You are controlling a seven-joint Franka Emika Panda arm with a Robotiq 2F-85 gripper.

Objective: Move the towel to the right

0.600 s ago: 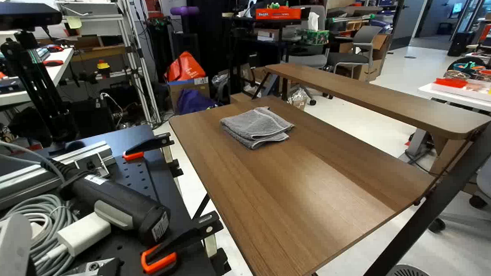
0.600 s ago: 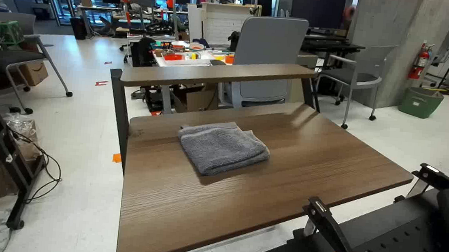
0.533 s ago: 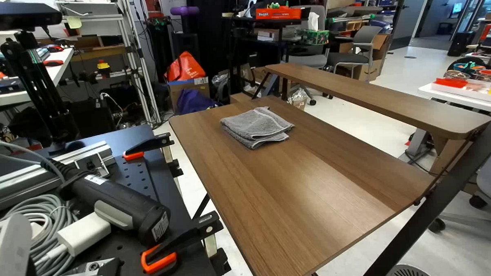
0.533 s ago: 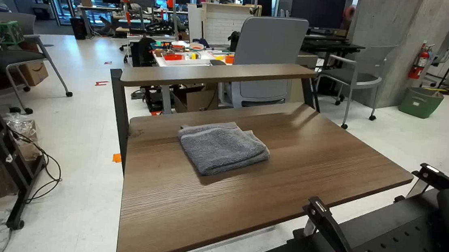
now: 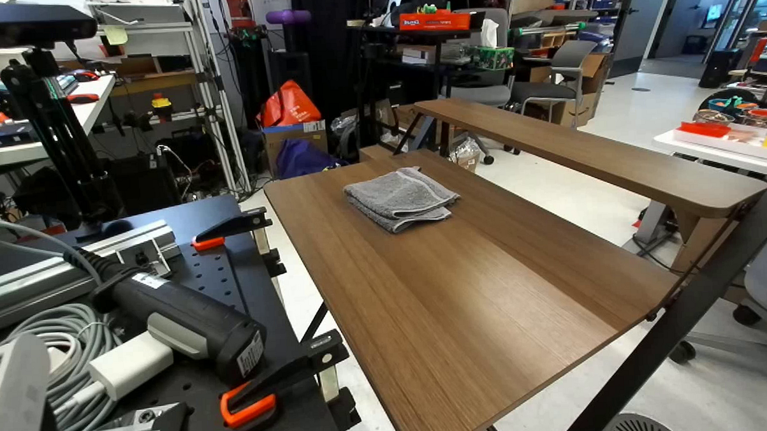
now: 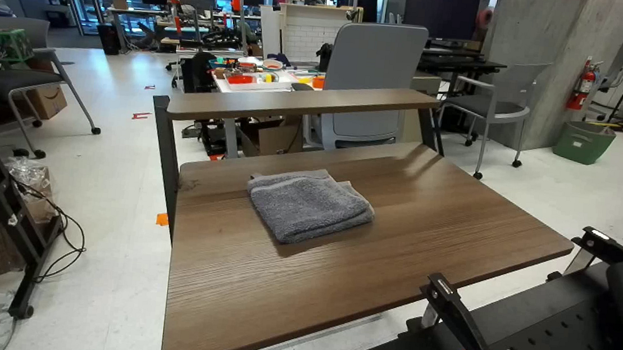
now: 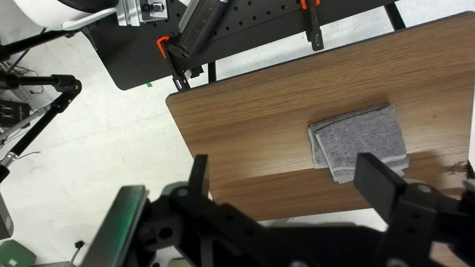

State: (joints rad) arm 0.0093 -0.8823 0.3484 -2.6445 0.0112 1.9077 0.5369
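The towel is a grey folded cloth lying flat on the brown wooden table (image 7: 259, 122). It shows in both exterior views, near the far end of the table as a towel (image 5: 399, 196) and left of the middle as a towel (image 6: 309, 206). In the wrist view the towel (image 7: 360, 137) is right of centre. My gripper (image 7: 284, 156) is wide open and empty, high above the table. Its right finger covers a lower part of the towel in that view. The gripper is out of view in both exterior views.
A raised wooden shelf (image 6: 300, 105) runs along one long side of the table. A black perforated bench (image 5: 201, 279) stands along the opposite side, with clamps (image 5: 250, 405), a black cylindrical tool (image 5: 183, 315) and coiled cables (image 5: 69, 354) on it.
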